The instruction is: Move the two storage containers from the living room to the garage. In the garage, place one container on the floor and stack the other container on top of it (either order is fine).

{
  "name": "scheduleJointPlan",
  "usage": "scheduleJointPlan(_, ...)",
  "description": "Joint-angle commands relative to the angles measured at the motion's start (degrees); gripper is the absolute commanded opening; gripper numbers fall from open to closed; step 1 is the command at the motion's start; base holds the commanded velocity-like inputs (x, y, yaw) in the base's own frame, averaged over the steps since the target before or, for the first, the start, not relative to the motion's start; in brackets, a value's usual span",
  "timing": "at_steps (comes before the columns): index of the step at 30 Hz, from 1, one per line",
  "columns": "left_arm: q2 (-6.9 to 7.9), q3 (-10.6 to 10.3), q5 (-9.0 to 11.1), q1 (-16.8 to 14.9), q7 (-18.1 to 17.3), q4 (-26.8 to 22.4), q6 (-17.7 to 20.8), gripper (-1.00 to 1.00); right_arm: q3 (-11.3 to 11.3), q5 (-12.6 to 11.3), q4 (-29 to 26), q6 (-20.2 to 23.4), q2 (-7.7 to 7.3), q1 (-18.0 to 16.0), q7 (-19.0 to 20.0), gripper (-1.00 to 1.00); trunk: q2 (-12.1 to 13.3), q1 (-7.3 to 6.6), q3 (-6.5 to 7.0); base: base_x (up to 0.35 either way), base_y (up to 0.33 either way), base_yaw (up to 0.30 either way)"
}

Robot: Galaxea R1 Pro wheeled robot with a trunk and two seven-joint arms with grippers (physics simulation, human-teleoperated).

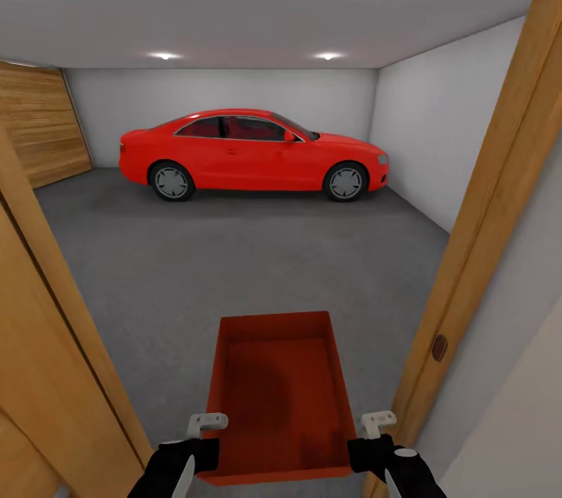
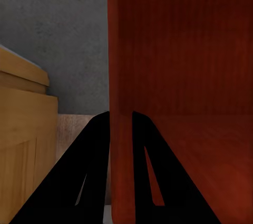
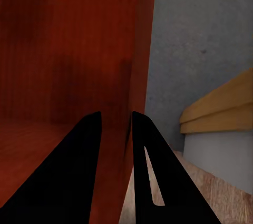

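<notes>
- Facing through a wooden door frame (image 1: 476, 248) into the garage, the head camera showed a red car (image 1: 254, 154) parked by the far wall on the dark grey floor (image 1: 234, 264).
- A red-orange storage container (image 1: 279, 396) hung between both arms, above the floor at the threshold.
- The left gripper (image 2: 120, 129) pinched the container's left wall, one finger on each side.
- The right gripper (image 3: 117, 129) clamped the right wall likewise.
</notes>
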Motion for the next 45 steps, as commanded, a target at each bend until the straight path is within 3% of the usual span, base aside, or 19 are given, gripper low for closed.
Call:
scheduleJointPlan(1,-0.09,0.53,-1.42,-0.07,0.24,-0.22,-1.02,-1.0,0.0,-0.79,-0.04,0.44,1.63,0.01,1.17,-1.0,-0.13,0.03,-0.14,0.0,0.0,0.0)
scheduleJointPlan(13,-0.09,0.53,-1.42,-0.07,0.24,-0.22,-1.02,-1.0,0.0,-0.79,-0.05,0.41,1.63,0.01,1.16,-1.0,-0.13,0.03,-0.14,0.009,0.003,0.0)
scheduleJointPlan(25,-0.09,0.53,-1.42,-0.07,0.24,-0.22,-1.03,-1.0,0.04,-0.79,-0.03,0.44,1.63,0.01,1.2,-1.0,-0.13,0.03,-0.14,0.189,0.004,0.0)
scheduleJointPlan(31,-0.09,0.53,-1.42,-0.07,0.24,-0.22,-1.02,-1.0,2.44,-0.86,-0.04,0.44,1.65,0.01,1.19,-1.0,-0.13,0.03,-0.14,0.002,0.0,0.106)
scheduleJointPlan(45,-0.09,0.53,-1.42,-0.07,0.24,-0.22,-1.04,-1.0,2.7,-0.96,-0.07,0.44,1.64,0.01,1.15,-1.0,-0.13,0.03,-0.14,0.056,0.0,0.005)
